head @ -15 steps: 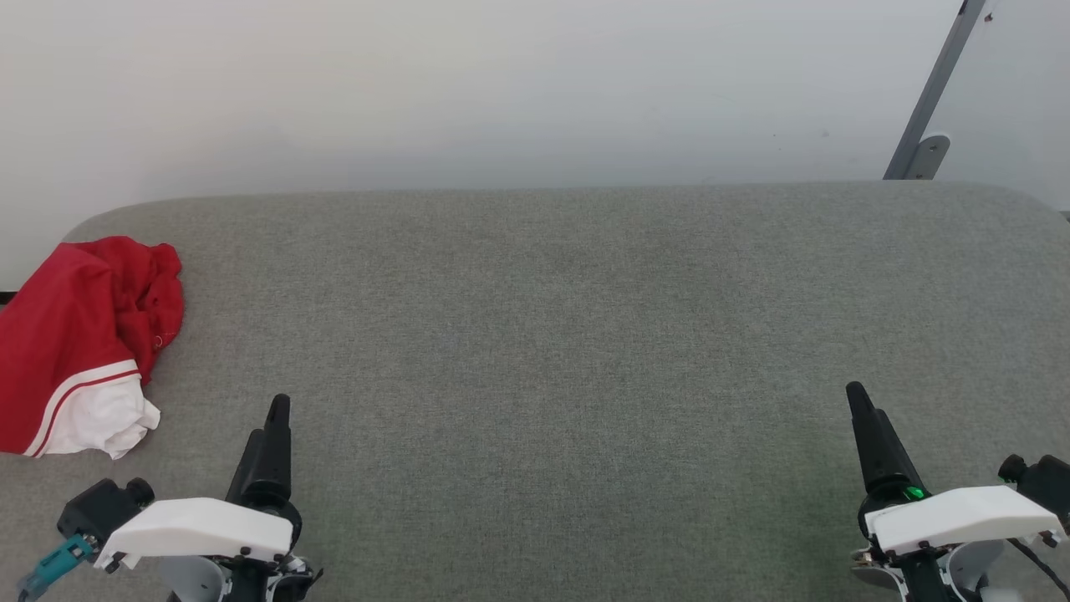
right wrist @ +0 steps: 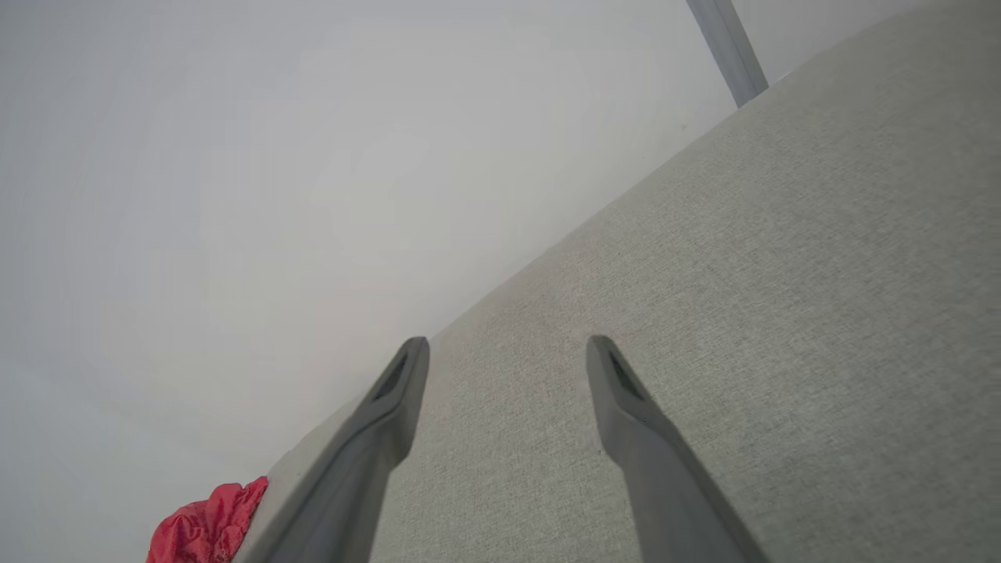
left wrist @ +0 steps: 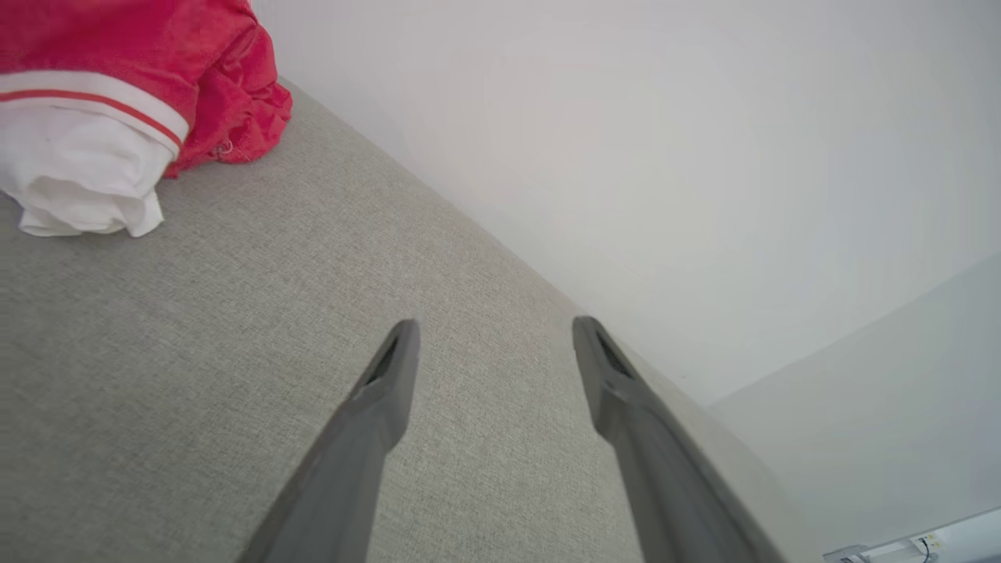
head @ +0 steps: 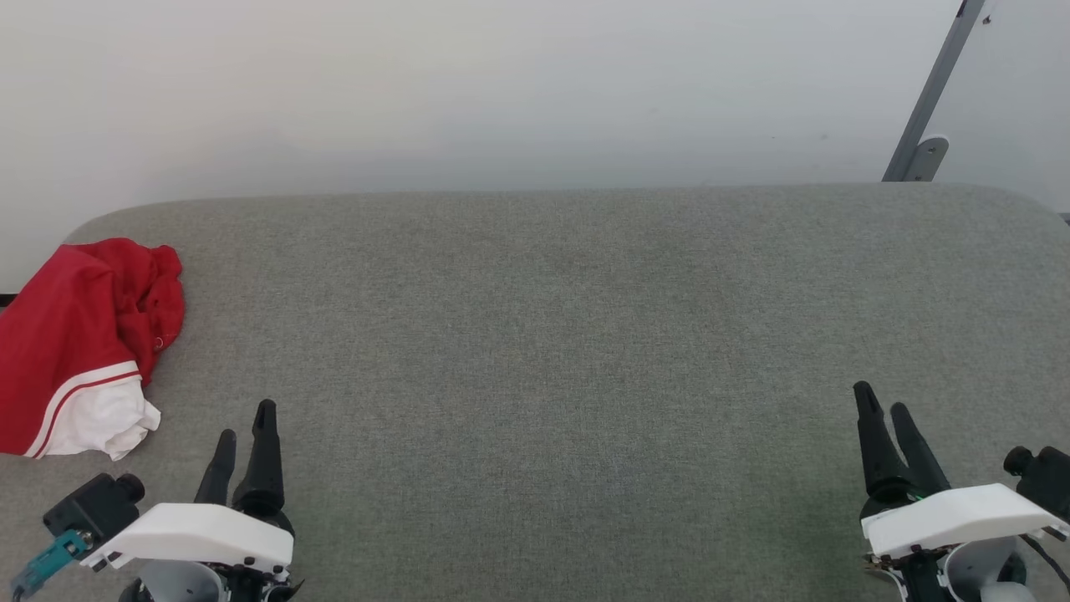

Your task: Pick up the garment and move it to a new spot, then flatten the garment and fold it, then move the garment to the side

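Garment (left wrist: pixel 117 102) shows white sleeve from left wrist, red from right.

I am now seeing the left gripper (head: pixel 246 418) showing two dark fingers (head: pixel 264 456) spread apart, where half a second ago a single dark spike was pointing up there. Its white wrist housing is also sitting slightly further left and nearer to me. The right gripper (head: pixel 879 397) is likewise showing a second finger beside the first, with a gap between them. The whole head view is sitting a hair lower (that is the camera shifting, not the things).
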Robot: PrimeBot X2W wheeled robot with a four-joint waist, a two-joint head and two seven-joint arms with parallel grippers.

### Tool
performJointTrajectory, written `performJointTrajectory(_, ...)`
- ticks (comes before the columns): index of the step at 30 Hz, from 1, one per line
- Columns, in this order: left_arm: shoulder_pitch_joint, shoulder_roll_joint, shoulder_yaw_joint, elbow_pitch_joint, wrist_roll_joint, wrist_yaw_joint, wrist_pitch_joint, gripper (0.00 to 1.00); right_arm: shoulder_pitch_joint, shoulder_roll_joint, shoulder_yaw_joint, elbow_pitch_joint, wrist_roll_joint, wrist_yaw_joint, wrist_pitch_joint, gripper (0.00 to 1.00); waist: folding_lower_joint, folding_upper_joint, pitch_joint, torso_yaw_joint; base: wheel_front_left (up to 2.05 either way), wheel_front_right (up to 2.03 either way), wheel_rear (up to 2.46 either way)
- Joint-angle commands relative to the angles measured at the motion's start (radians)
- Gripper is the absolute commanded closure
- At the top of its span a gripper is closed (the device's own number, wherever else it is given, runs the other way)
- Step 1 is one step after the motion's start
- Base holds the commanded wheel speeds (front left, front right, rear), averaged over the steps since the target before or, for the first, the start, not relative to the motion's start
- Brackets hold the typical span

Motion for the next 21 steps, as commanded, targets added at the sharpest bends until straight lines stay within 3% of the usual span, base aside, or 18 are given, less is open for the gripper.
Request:
performJointTrajectory(1,-0.006,0.009,0.002,-0.015,0.024,0.000,-0.010,0.00,-0.019,-0.002,-0.002,-0.011,-0.024,0.004,-0.012,0.00,0.0000,0.0000,0.000,0.000,0.00,0.00,0.00)
performJointTrajectory(21,0.030,-0.019,0.043,-0.054,0.255,-0.062,-0.071,0.00,-0.011,-0.022,-0.004,-0.020,-0.228,0.004,-0.093,0.00,0.0000,0.0000,0.000,0.002,0.00,0.00,0.00)
